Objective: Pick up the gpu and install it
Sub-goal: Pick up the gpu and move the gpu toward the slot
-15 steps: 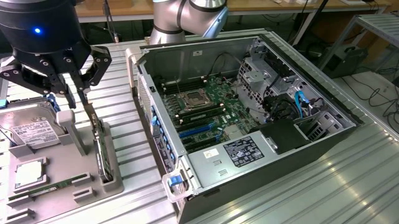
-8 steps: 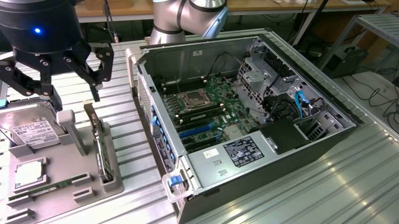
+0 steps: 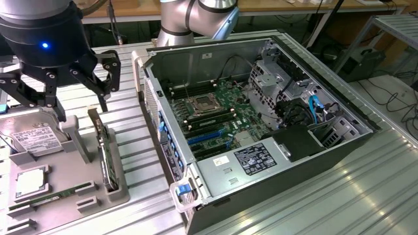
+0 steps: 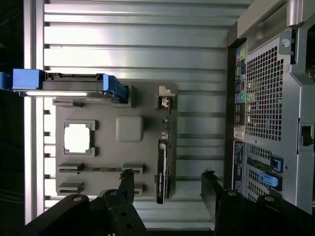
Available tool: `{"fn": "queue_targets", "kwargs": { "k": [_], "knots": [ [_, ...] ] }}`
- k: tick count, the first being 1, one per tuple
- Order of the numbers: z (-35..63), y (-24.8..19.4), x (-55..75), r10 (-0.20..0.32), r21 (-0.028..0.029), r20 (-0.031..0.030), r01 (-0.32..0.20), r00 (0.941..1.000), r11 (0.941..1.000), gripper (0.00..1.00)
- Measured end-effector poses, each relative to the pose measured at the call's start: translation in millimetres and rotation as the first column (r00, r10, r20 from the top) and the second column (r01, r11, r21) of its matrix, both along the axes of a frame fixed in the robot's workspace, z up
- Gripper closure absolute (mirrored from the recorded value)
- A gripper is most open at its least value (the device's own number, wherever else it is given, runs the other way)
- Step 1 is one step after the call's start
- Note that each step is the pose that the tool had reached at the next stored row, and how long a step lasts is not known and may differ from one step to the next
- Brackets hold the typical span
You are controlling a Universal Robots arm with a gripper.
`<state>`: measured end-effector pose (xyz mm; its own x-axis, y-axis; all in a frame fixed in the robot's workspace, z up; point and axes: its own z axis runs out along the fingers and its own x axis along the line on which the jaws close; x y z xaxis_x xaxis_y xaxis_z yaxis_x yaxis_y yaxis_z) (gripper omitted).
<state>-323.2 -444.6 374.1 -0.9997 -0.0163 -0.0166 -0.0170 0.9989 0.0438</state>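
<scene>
Uneven overhead light fills the scene. In the exterior view the ribbed metal table (image 3: 339,196) glares pale toward five o'clock, while the inside of the open computer case (image 3: 209,45) sits in soft shade. A small blue lamp (image 3: 44,45) glows at ten o'clock. In the wrist view the slats (image 4: 138,54) blaze white, the chip (image 4: 78,138) washes out, and the gripper (image 4: 167,173) is a near-black silhouette.

Likely a lab: opened computer case (image 3: 228,178), cables (image 3: 392,95)

Ribbed metal table (image 3: 313,196): grey parts holder (image 3: 119,192) at exterior view's left, open computer case (image 3: 151,98) just beside.
</scene>
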Motion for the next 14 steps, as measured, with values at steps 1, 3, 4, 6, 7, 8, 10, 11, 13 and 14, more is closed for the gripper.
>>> {"fn": "queue_targets", "kwargs": {
  "k": [1,3,4,6,7,8,10,11,13,14],
  "knots": [
    [-2.3,-0.4,-0.1,0.0,0.0,0.0001,0.0,1.0,1.0,0.34],
    [-7.1,-0.5,-0.1,0.0,0.0001,0.0001,0.0,1.0,1.0,0.34],
    [-8.4,-0.5,-0.1,0.0,0.0,0.0001,0.0,1.0,1.0,0.34],
    [-10.8,-0.7,-0.1,0.001,0.0,0.0,-0.001,1.0,1.0,0.34],
    [-11.9,-0.7,-0.1,0.001,0.0,0.0001,-0.001,1.0,1.0,0.34],
    [-12.8,-0.8,-0.1,0.001,0.0,0.0,-0.001,1.0,1.0,0.34],
    [-15.2,-1.0,-0.1,0.001,0.0001,0.0001,-0.001,1.0,1.0,0.34],
    [-16.4,-1.1,-0.1,0.001,0.0,0.0,-0.001,1.0,1.0,0.34],
    [-17.8,-1.2,-0.1,0.001,0.0,0.0,-0.001,1.0,1.0,0.34],
    [-18.5,-1.2,-0.1,0.001,0.0,0.0,-0.001,1.0,1.0,0.34]
  ]
}}
